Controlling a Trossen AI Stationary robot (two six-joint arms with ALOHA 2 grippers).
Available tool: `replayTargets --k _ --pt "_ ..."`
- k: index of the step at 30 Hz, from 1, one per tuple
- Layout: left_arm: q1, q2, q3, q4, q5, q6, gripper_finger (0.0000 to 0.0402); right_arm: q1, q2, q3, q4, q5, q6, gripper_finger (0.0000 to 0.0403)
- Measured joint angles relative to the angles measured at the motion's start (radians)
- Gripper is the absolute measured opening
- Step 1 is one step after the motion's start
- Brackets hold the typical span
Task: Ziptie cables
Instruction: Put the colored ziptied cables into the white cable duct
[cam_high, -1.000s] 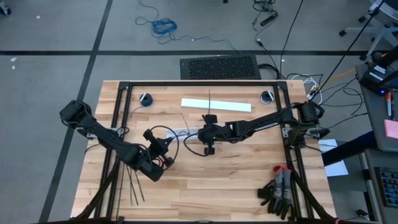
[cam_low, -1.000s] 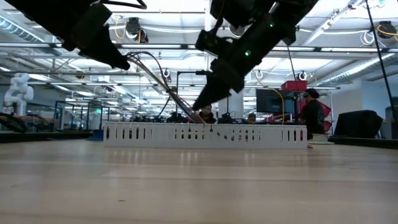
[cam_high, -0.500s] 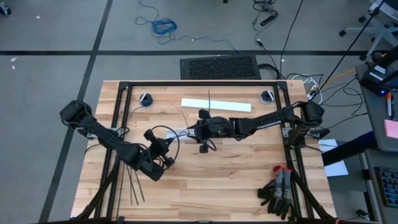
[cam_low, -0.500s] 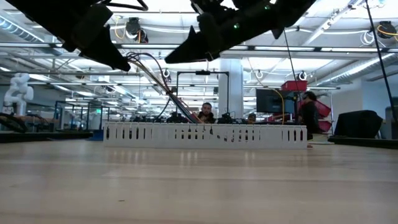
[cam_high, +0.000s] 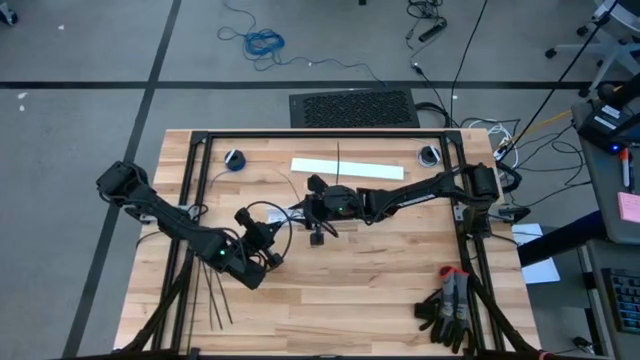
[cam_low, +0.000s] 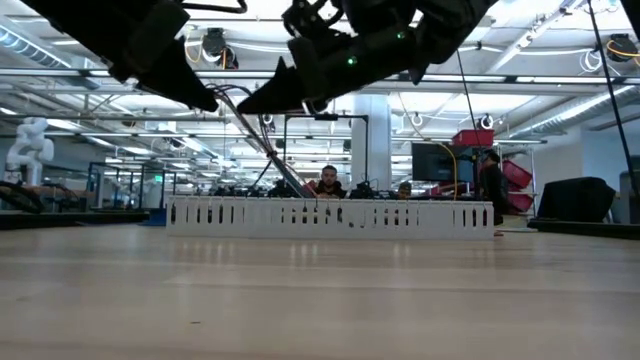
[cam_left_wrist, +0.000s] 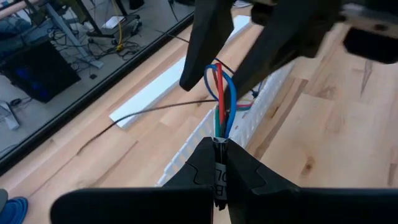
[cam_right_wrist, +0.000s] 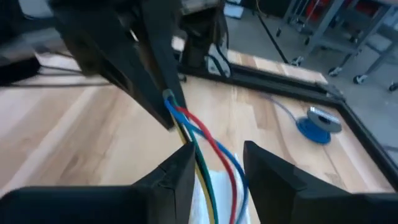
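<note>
Nearest, thin black plastic zipties (cam_high: 214, 300) are lying on the wooden desk (cam_high: 380, 290). Beyond them, the left gripper (cam_left_wrist: 219, 163), jaws clenched, is gripping the red, blue and green cables (cam_left_wrist: 220, 93) above the desk, while the right gripper's (cam_right_wrist: 214, 165) parted jaws are straddling them without clamping.

A pale wooden table (cam_high: 380, 290) with a black frame running round its edges is carrying everything. A long white smooth strip (cam_high: 348, 168) is lying flat toward the far side, with a small blue roll (cam_high: 235, 159) sitting to its left and a similar round piece (cam_high: 430, 155) to its right. Several thin black zipties (cam_high: 212, 297) are lying fanned out at the near left. A pair of black and red gloves (cam_high: 448, 306) is resting at the near right corner.
</note>
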Motion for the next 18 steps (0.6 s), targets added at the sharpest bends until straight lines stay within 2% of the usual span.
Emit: replayTargets --k 2,5,7,18 --pt "-0.001 0.0 0.0 -0.005 0.002 -0.002 0.0013 -0.004 0.002 0.001 -0.01 0.001 0.002 0.0098" --pt "-0.001 0.0 0.0 -0.006 0.003 0.0 0.0013 -0.01 0.002 0.003 -0.043 0.005 -0.001 0.0035" --pt "-0.001 0.0 0.0 -0.009 0.002 0.001 0.0013 -0.014 0.002 0.003 -0.062 0.005 -0.01 0.001" --pt "0.0 0.0 0.01 -0.014 -0.03 0.021 0.0013 -0.021 0.0 0.003 -0.12 0.0 -0.011 0.0004"
